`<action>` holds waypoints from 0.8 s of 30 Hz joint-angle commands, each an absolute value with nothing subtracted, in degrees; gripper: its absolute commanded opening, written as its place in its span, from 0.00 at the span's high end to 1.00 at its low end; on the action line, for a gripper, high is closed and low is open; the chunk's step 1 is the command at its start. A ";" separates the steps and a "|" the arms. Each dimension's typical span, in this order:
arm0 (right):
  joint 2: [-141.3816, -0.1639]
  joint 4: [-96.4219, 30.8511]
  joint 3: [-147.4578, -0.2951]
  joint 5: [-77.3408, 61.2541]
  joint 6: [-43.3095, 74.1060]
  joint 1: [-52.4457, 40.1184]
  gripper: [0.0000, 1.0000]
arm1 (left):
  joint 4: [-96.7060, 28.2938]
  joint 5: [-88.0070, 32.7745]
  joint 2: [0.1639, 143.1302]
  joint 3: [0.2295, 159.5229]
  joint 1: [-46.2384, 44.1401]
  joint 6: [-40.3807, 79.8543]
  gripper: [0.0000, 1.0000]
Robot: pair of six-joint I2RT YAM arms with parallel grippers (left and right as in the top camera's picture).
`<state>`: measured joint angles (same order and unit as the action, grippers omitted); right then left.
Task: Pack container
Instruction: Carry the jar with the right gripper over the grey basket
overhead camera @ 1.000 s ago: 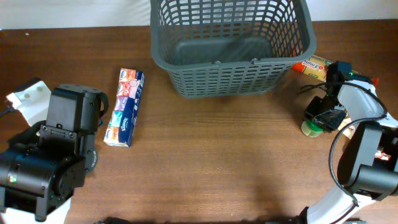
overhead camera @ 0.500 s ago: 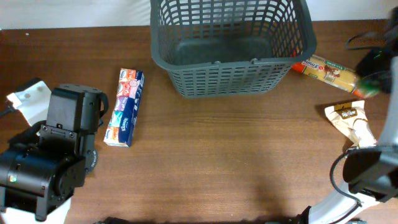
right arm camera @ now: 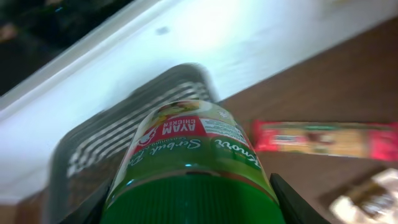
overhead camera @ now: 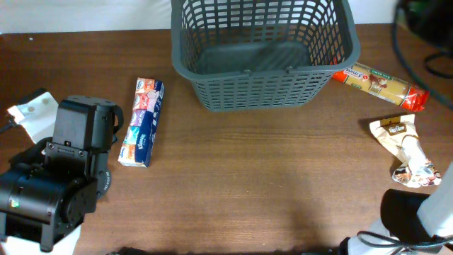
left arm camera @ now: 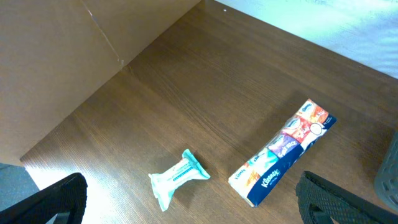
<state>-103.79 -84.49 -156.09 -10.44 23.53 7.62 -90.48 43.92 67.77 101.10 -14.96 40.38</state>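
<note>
The dark grey basket (overhead camera: 262,53) stands at the table's back centre and looks empty. It shows blurred in the right wrist view (right arm camera: 118,146). My right gripper (right arm camera: 191,208) is shut on a green-lidded jar (right arm camera: 189,143) and holds it in the air to the right of the basket. In the overhead view dark parts of that arm (overhead camera: 425,18) show at the top right corner, and white and black parts at the lower right. My left gripper (left arm camera: 193,205) is open and empty, high above the table's left side. A Kleenex tissue pack (overhead camera: 141,122) lies left of the basket and also shows in the left wrist view (left arm camera: 283,152).
A red and yellow snack packet (overhead camera: 381,81) lies right of the basket. A crumpled brown wrapper (overhead camera: 403,147) lies nearer the front right. A teal wipes packet (left arm camera: 179,177) lies left of the tissue pack. The left arm's body (overhead camera: 56,184) fills the front left.
My right gripper has lifted the green-lidded jar off the table at the right and risen toward the overhead view's top right corner. The left arm has not moved.
</note>
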 commanded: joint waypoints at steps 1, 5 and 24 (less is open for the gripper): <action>-105.36 -83.05 -156.53 -11.20 22.46 2.26 0.96 | -90.54 44.12 67.79 101.56 -14.68 41.15 0.00; -106.50 -80.79 -156.42 -2.87 22.46 -4.49 0.96 | -90.54 44.12 67.79 101.56 -14.68 41.12 0.01; -124.55 -67.00 -156.29 0.40 15.03 -13.13 0.96 | -90.54 44.12 67.79 101.56 -14.68 41.15 0.01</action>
<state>-121.21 -67.46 -155.89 2.33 16.49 -12.91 -90.48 43.92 67.77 101.10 -14.96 40.38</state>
